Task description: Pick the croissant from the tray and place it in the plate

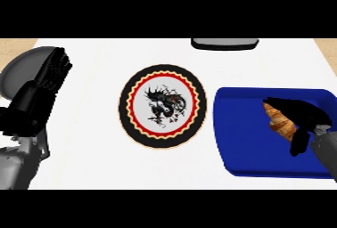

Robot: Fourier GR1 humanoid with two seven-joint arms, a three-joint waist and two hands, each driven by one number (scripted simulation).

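Now your right hand (304, 119) curls round the croissant (280, 123), which sits on the blue tray (250, 147). Your left hand (54, 71) rests open, left of the plate (162, 106).

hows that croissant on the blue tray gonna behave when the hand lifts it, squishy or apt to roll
The croissant is probably light and somewhat crushable, since its ridged brown crust looks flaky. Its long, tapered shape lying flat on the blue tray suggests it would rock rather than roll far. The right hand already curls its fingers over it, so slipping seems unlikely.
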